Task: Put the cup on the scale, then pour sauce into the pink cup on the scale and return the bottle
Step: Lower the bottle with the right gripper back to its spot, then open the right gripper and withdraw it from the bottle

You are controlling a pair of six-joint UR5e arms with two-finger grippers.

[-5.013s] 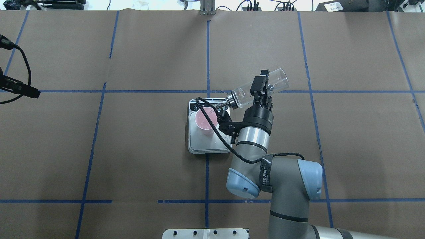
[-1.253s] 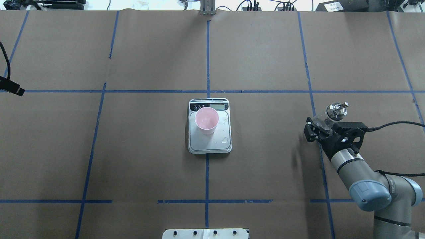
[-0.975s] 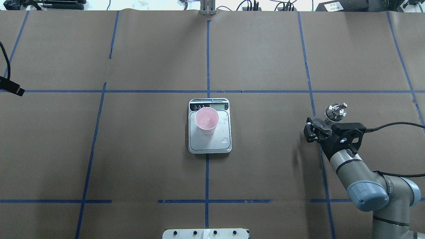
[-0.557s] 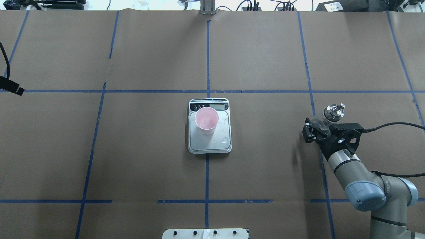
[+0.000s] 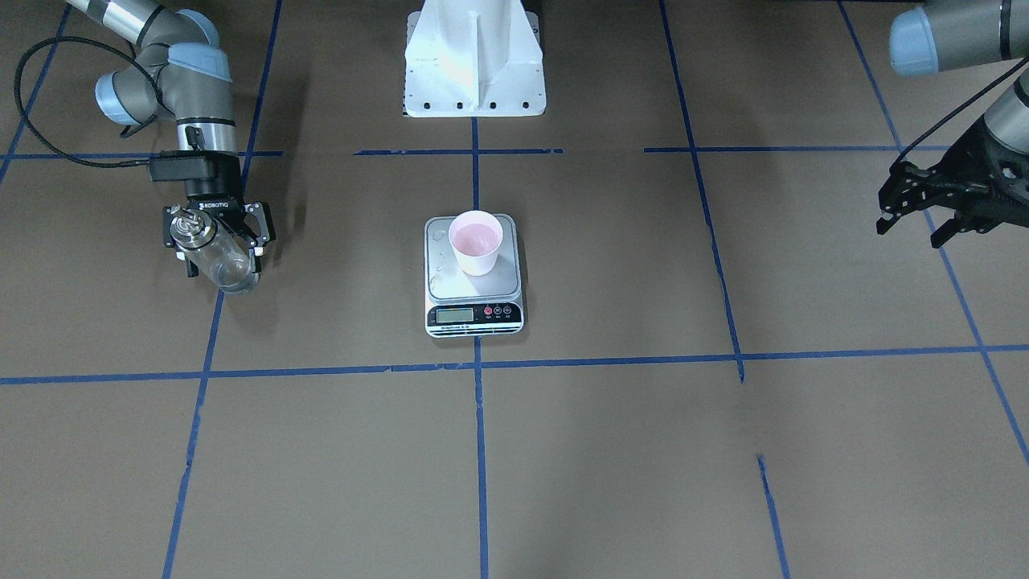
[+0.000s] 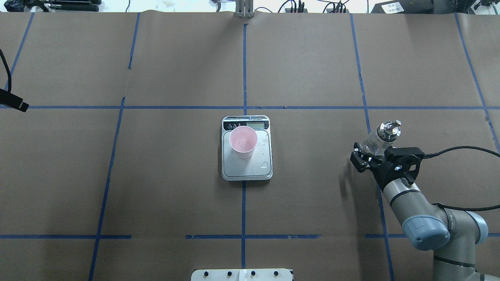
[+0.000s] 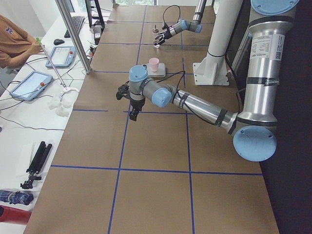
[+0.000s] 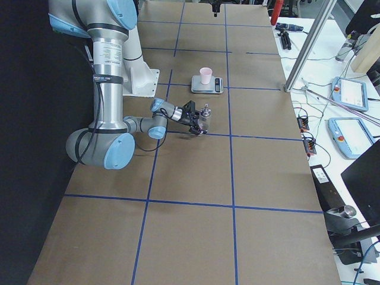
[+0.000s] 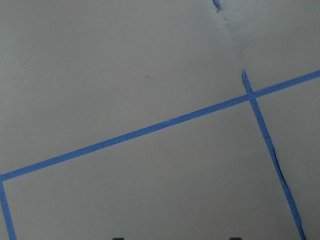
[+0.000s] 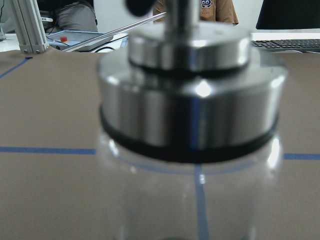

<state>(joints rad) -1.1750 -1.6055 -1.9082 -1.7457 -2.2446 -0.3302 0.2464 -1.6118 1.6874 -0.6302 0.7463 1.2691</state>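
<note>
Front view: the right gripper (image 5: 223, 261) is open around the bottle (image 5: 229, 275), well apart from the cup (image 5: 476, 241) on the scale (image 5: 505, 283). The left gripper (image 5: 909, 233) hangs spread wide, holding nothing.

Top view: the bottle tipped over the cup five seconds ago. Now it stands straight, off to the side, so pouring looks done. Drops (image 6: 265, 164) wet the scale.

Side view: brown table (image 7: 156, 195), blue tape (image 7: 146, 171), a person (image 7: 14, 41) with tablets (image 7: 30, 84).

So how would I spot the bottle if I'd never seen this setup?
On the brown table, find the scale in the middle. Off to the robot's right of it, the right gripper is open around the bottle: clear glass with a silver cap, unlike the pink cup on the scale.
</note>
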